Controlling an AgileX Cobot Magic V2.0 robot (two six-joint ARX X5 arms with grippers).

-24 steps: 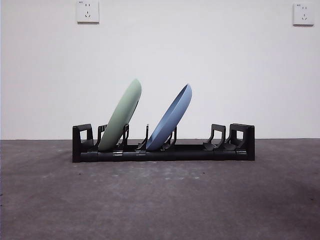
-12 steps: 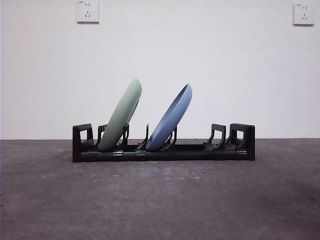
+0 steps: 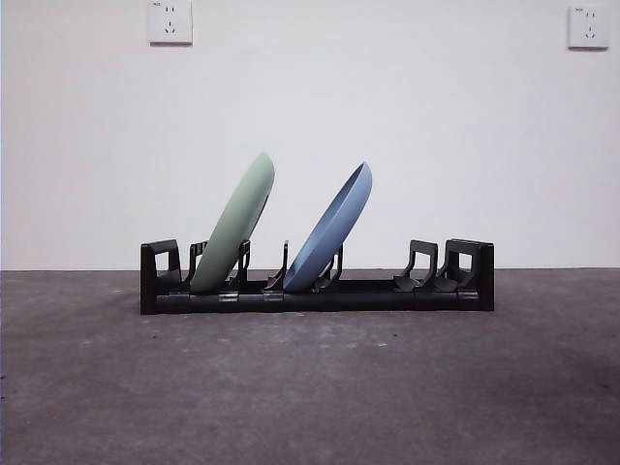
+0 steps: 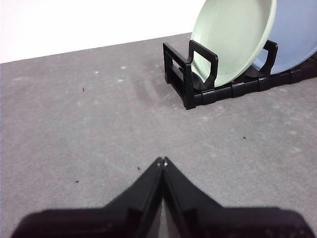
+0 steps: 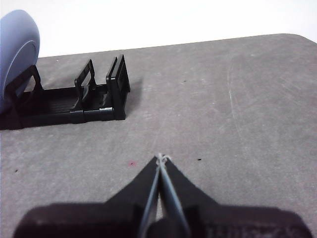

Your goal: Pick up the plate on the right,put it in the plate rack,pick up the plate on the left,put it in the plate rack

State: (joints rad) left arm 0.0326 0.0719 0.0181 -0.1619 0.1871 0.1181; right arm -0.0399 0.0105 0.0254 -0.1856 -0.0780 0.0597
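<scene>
Both plates already stand in the plate rack (image 3: 317, 291), which runs left to right across the middle of the front view on the gray table (image 3: 310, 387). The green plate (image 3: 235, 225) sits in the slots near the rack's left end and the blue plate (image 3: 331, 231) in the slots just left of center; both lean to the right, apart from each other, and the prongs toward the right end are bare.

My left gripper (image 4: 163, 160) has its jaws pressed together with nothing between them. It hangs over bare table, and in its view the rack's end bracket and the green plate lie up in the upper right of the frame, well apart from the tips. My right gripper (image 5: 161, 158) is likewise closed on nothing; the rack's other end and the edge of the blue plate (image 5: 17, 47) sit in the upper left of its view, also well apart.

Judging by this, no pick remains; both arms are clear of the rack.

Against the front views from a second and half a second ago, nothing differs: plates and rack keep the same places.
</scene>
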